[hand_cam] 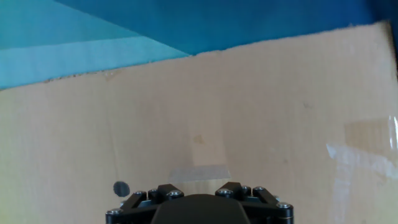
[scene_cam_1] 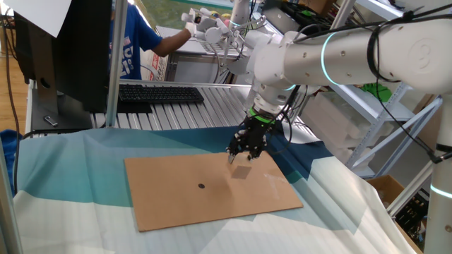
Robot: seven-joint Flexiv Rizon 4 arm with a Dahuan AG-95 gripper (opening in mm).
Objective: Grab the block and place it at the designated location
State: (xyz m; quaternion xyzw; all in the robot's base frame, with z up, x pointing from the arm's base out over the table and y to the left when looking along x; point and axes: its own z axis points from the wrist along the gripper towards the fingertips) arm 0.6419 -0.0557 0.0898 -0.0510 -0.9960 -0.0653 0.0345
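The block (scene_cam_1: 242,171) is a small light-tan cube resting on the brown cardboard sheet (scene_cam_1: 176,204), near its far right part. My gripper (scene_cam_1: 244,156) hovers just above the block, not touching it, and its dark fingers look spread apart and empty. In the hand view the block (hand_cam: 202,146) shows faintly as a pale square straight ahead of the gripper base; the fingertips themselves are out of view there. The designated location, a tiny dark dot (scene_cam_1: 201,187), lies left of and nearer than the block; it also shows in the hand view (hand_cam: 120,188) at the lower left.
The cardboard lies on a blue and pale cloth (scene_cam_1: 63,176). A keyboard (scene_cam_1: 159,93) and a monitor (scene_cam_1: 67,49) stand at the back left. A person in blue (scene_cam_1: 134,42) is behind the table. A cardboard box (scene_cam_1: 392,190) sits at the right.
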